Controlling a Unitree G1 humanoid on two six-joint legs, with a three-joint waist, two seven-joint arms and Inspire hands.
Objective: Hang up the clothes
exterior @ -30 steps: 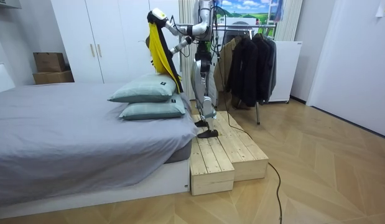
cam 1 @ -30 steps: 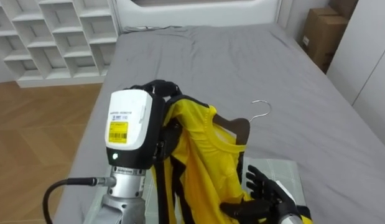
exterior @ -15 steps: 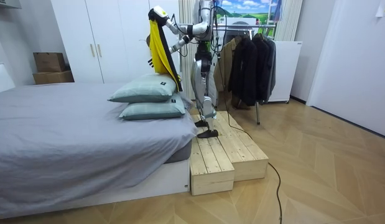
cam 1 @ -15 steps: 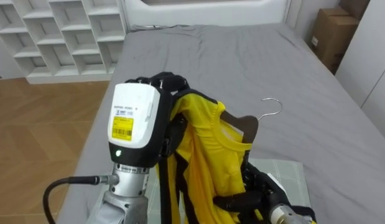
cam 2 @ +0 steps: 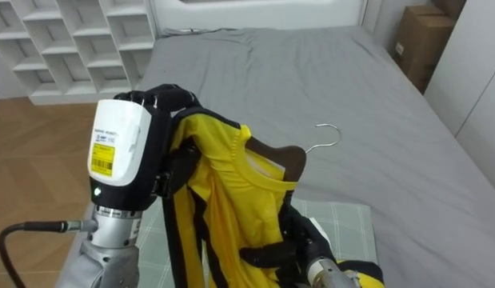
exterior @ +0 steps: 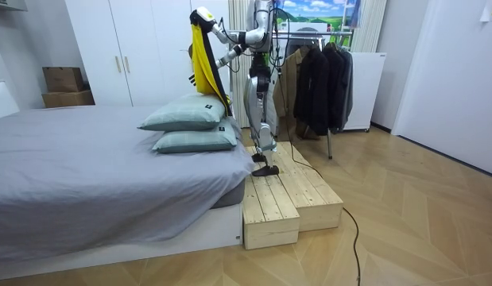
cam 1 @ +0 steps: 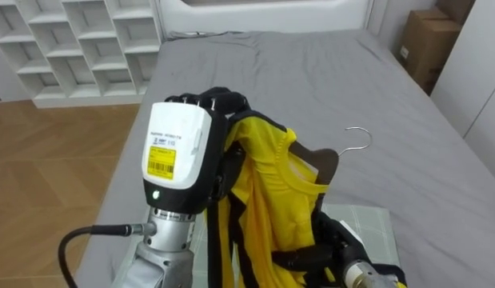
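Raised left hand grips yellow shirt; right hand is open beside it, lower

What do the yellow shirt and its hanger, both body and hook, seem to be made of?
The yellow shirt is probably a thin synthetic knit: it looks smooth with a slight sheen, has black trim and hangs in soft folds. The hanger has a body that looks like dark stained wood, matte brown. Its hook looks like bare metal wire, thin and silvery.
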